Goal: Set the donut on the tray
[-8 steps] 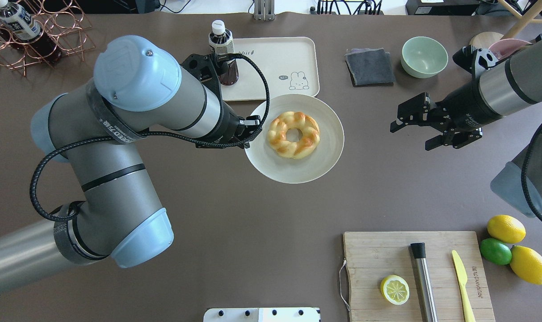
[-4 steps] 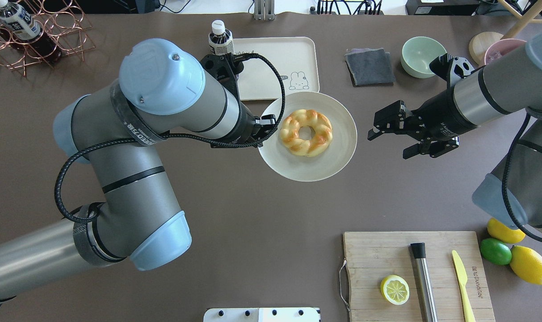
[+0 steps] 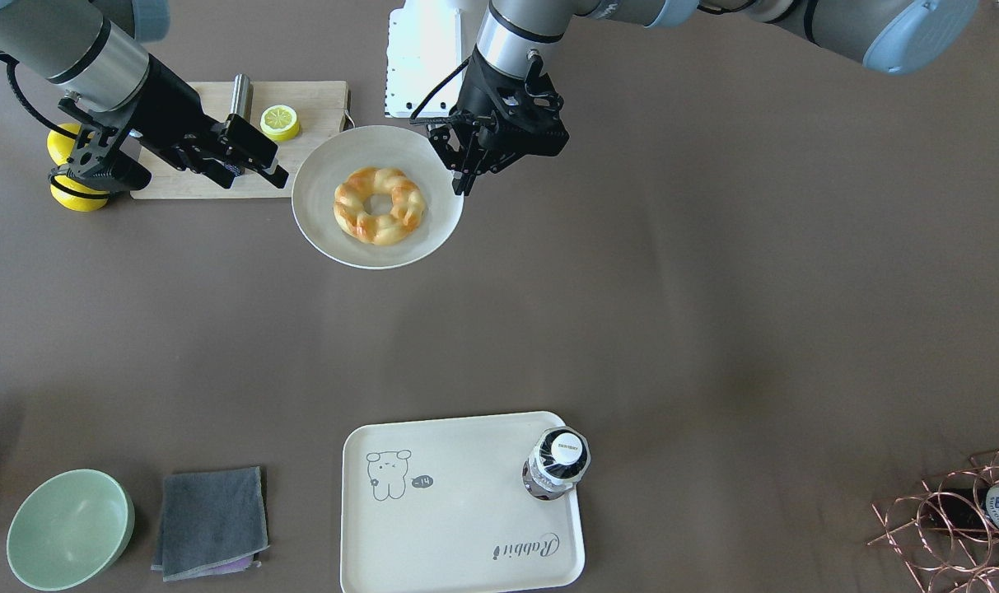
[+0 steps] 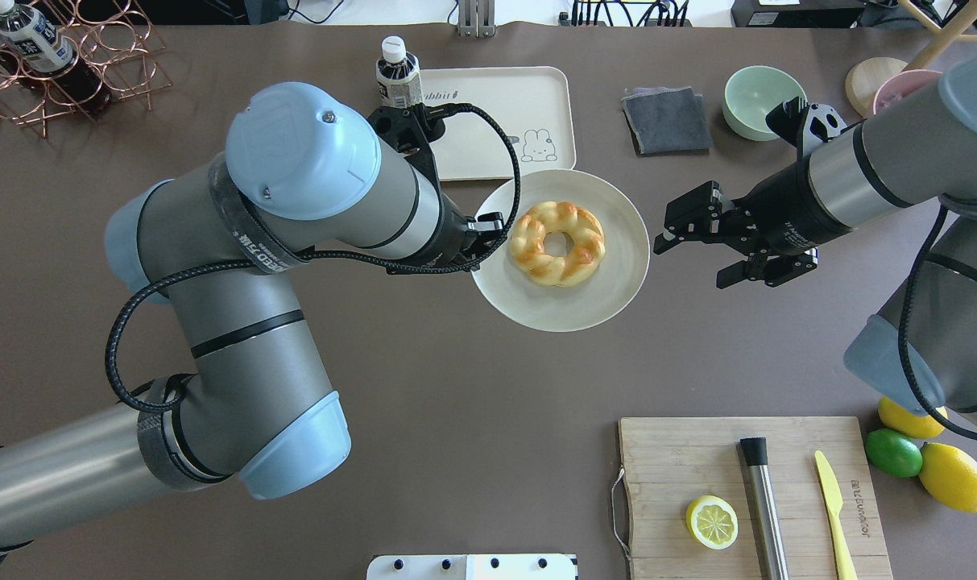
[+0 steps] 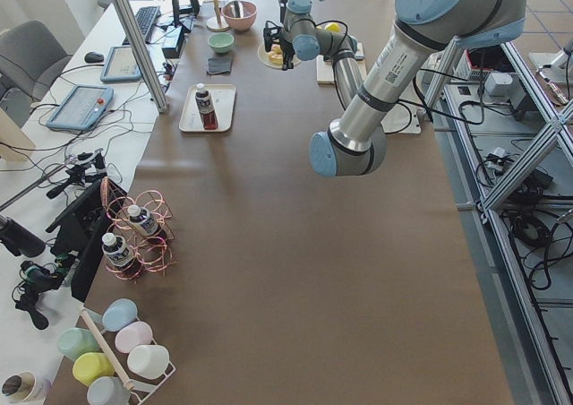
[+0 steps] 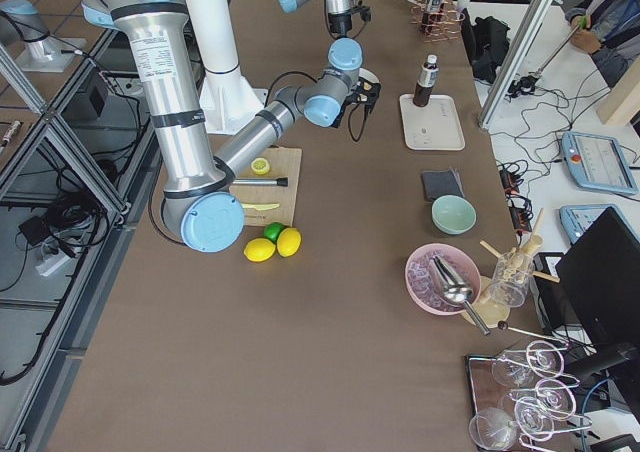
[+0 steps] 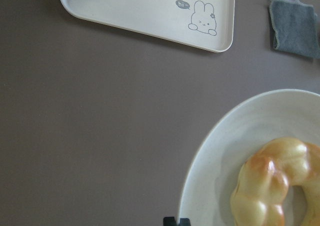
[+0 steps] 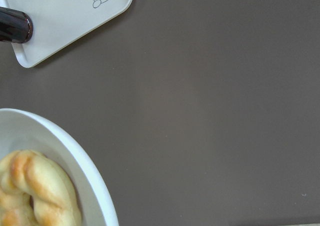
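Overhead exterior view: the donut (image 4: pixel 556 243) lies flat in the middle of a round white plate (image 4: pixel 573 310), over the middle of the table (image 4: pixel 456 387). The left pincer (image 4: pixel 488 234) is pinched tight on the plate's rim, on the side toward the table's left edge. The donut is just beside that pincer, but the pincer touches only the plate, not the donut.

The right pincer (image 4: pixel 689 259) is on the other side of the plate, toward the table's right edge. Its two fingers are wide apart and hold nothing. It is near the plate's rim but does not touch it. So the donut sits between the two pincers (closer to the left one).

The tray (image 4: pixel 520 97) lies by the table's far edge. A bottle (image 4: pixel 397 74) stands on the tray's near left corner. The donut is not on the tray. From the front there is a lot of bare table between the plate and the tray. From above the plate's far rim seems to cover a bit of the tray's near edge, so the plate looks lifted off the table.
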Controlling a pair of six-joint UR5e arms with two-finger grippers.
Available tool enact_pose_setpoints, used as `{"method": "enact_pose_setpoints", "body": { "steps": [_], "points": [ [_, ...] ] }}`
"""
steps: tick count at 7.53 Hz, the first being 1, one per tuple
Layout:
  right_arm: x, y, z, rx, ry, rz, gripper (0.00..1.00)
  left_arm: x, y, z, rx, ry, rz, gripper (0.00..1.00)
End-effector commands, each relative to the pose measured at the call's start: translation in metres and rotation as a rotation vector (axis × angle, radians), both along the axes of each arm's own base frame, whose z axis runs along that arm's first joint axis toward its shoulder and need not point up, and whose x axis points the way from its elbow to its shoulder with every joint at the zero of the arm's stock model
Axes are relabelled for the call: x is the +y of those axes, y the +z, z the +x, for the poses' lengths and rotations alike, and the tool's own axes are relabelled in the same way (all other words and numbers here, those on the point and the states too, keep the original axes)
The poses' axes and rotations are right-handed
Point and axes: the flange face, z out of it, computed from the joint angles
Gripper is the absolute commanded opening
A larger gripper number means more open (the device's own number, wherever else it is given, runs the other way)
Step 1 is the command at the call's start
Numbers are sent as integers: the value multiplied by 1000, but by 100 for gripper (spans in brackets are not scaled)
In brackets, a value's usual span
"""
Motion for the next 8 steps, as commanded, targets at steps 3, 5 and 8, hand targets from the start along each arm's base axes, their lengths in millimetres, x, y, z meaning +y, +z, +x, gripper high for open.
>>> {"method": "enact_pose_setpoints", "body": {
  "steps": [3,5,8],
  "points": [
    [6,-12,-19,-6,4,-20,91,4,-2,2,5,-1,-8,0],
    [7,-12,-21,-4,11,-24,62,4,-4,1,8,0,-7,0],
    [7,-24,-28,-17,21,-42,30,3,-4,1,7,-1,-8,0]
  ]
}}
